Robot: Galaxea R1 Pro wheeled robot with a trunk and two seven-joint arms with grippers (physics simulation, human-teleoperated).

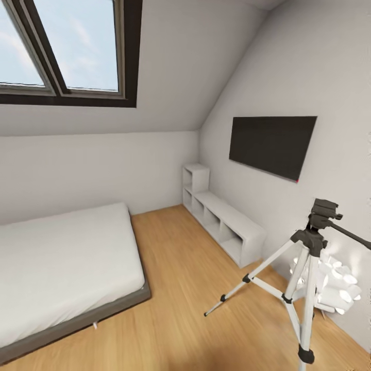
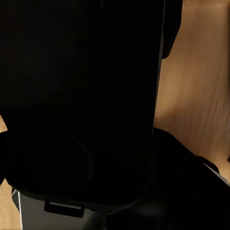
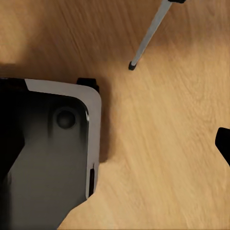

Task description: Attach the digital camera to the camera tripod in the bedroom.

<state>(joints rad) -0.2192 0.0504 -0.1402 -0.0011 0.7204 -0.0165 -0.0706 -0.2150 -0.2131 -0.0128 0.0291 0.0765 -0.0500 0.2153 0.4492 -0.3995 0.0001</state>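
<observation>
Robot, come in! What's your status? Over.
Pincers: can't tell, none clearly seen. Camera tripod ahead right, head bare. White spiky lamp right behind it. Wood floor between.

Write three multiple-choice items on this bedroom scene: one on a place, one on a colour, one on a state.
1. Where does the silver-legged camera tripod stand?
A. On the white bed
B. On the light wood floor, near the wall under the black wall TV
C. On the grey cube shelf

2. What colour is the tripod's head?
A. Black
B. Red
C. White

3. What sits on the tripod head?
A. A laptop
B. A vase
C. Nothing

Answers: 1 B, its feet rest on the floor below the TV; 2 A, the head is dark; 3 C, its top is bare.
</observation>
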